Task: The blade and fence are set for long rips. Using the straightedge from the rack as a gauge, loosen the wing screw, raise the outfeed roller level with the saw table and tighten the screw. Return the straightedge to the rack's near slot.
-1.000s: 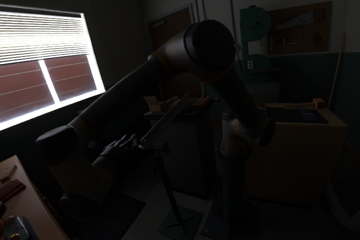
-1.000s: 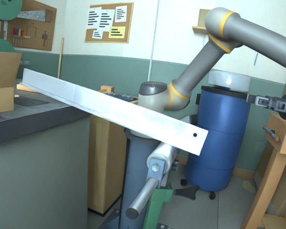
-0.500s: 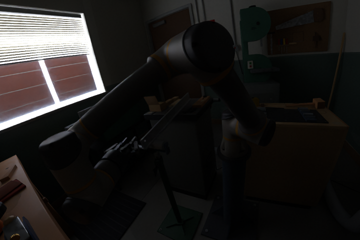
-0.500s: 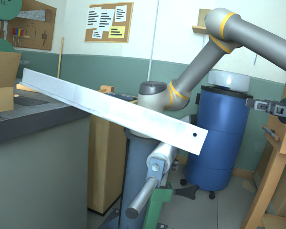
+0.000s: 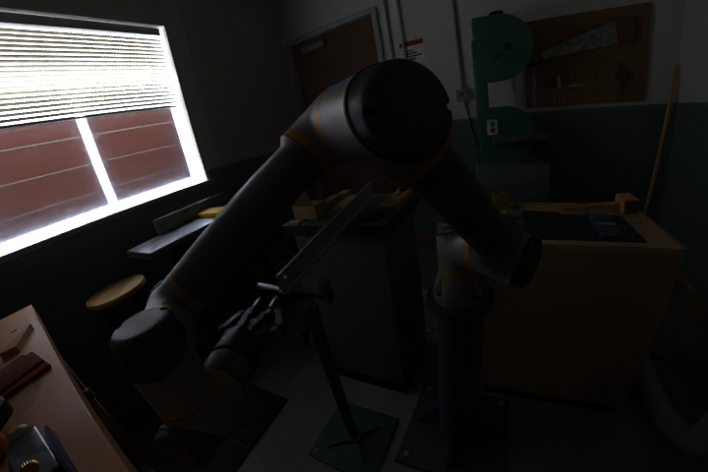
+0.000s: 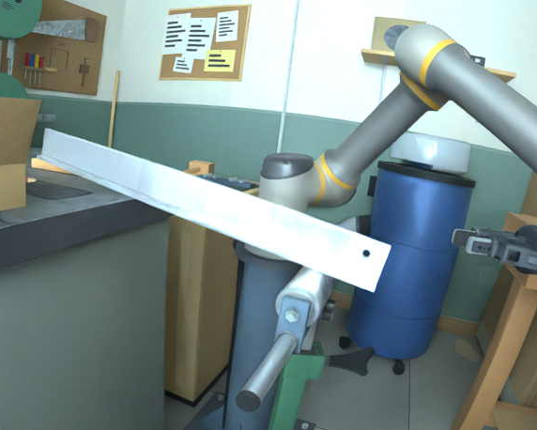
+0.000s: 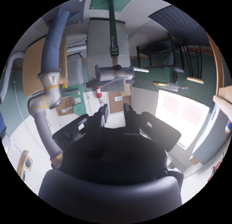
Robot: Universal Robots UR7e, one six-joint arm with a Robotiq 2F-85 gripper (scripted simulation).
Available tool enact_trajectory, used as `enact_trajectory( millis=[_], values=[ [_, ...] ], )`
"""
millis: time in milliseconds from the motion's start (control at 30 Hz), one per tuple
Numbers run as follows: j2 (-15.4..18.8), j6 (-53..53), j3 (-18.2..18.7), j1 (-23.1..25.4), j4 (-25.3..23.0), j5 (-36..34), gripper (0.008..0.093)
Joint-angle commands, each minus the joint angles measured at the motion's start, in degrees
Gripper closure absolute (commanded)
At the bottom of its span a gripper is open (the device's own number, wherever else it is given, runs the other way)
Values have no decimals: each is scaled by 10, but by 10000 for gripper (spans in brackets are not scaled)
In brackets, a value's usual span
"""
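Note:
The white straightedge (image 6: 207,206) slopes from the grey saw table (image 6: 52,206) down onto the outfeed roller (image 6: 306,288), so the roller sits lower than the table. The roller rides on a green stand post (image 6: 292,385) with a black wing screw (image 6: 350,361) on its side; the wrist camera shows the roller (image 7: 114,74) ahead with the screw knob (image 7: 117,67). In the dim side camera the straightedge (image 5: 324,242) leans on the stand. My gripper (image 6: 470,241) hovers off to the side of the roller, near a wooden rack, empty with its fingers partly apart (image 7: 114,113).
A blue drum (image 6: 414,253) stands behind the roller stand, beside the arm's blue pedestal (image 6: 259,319). A wooden rack frame (image 6: 512,328) rises beyond my gripper. A cardboard box (image 6: 5,150) sits on the saw table, and a bright window (image 5: 71,128) faces the stand.

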Motion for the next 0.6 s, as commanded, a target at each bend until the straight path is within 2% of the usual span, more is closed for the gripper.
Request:
enact_trajectory(
  millis=[0, 567],
  values=[
    [4, 0, 2, 0, -6, 0, 634],
    [93, 0, 22, 0, -116, 0, 634]
  ],
)
